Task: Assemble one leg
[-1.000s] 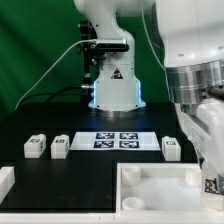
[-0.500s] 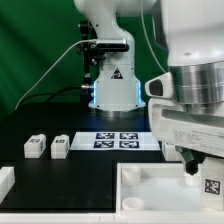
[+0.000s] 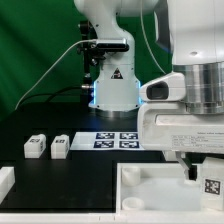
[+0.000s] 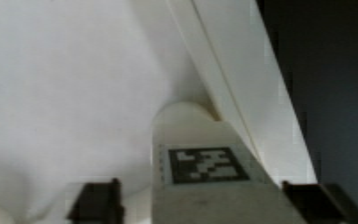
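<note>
Right now my gripper (image 3: 197, 172) is low at the exterior view's right, over the big white tray-shaped part (image 3: 150, 190) at the front of the table. From the wrist view, both dark fingertips (image 4: 98, 199) stand spread wide, with a tagged leg (image 4: 206, 165) sitting in the gap between them; I cannot tell whether either finger touches it, so I read the claw as open and gripping nothing. That leg stands upright on the tray's white surface, beside a raised rim. In the exterior view I see a tag just below the hand (image 3: 211, 185), likely the same leg. Further out, two more legs (image 3: 36, 146) (image 3: 60, 147) sit side by side on the black table, left of the marker board (image 3: 117, 139).
</note>
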Available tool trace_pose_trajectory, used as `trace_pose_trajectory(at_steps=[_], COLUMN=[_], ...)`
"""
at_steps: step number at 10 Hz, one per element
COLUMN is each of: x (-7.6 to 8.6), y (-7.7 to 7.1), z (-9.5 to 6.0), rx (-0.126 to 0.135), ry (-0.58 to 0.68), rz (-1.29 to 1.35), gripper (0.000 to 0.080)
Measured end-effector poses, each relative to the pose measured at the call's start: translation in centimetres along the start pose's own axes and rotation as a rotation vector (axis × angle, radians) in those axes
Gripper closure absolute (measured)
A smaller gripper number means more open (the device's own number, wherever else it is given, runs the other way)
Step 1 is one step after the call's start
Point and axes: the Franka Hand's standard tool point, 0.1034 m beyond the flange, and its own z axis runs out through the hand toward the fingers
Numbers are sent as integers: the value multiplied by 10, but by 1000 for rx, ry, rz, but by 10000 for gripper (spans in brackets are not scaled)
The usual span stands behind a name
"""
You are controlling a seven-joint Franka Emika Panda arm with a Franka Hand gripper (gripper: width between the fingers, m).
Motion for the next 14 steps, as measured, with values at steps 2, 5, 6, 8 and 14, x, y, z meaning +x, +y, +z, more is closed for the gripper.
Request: trace_pose_trajectory(at_steps=[2,5,6,8,14], x=[0,3,4,3,2], y=[-1,-2,-2,-3,-6], z=[0,-2,1,1,1], rx=[6,4,33,70,83], ry=[-3,-11,-14,-38,-4], rz=[185,808,1088,1339,896], gripper=[510,510,510,509,244])
